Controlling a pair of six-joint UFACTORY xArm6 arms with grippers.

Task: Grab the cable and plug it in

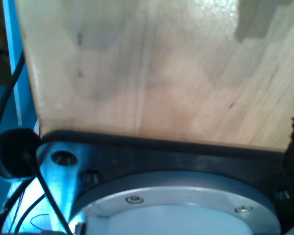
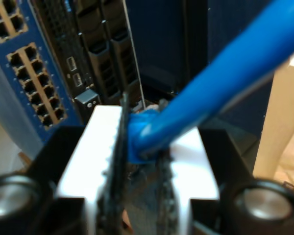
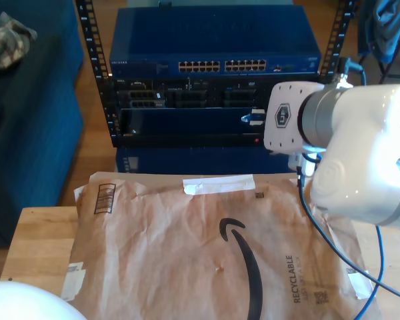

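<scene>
The bright blue cable runs away from my second gripper, whose white fingers with black toothed pads are shut on the cable's blue-booted plug. The plug points toward the rack, just beside the blue network switch and its rows of ports. In the exterior view the white second arm reaches in from the exterior view's right, and my second gripper sits at the rack front below the switch. A thin stretch of the cable hangs down by the arm.
A brown paper mailer covers most of the wooden table. The first wrist view looks at wooden board above a black base plate and metal flange. A white rounded shell is at the exterior view's lower left.
</scene>
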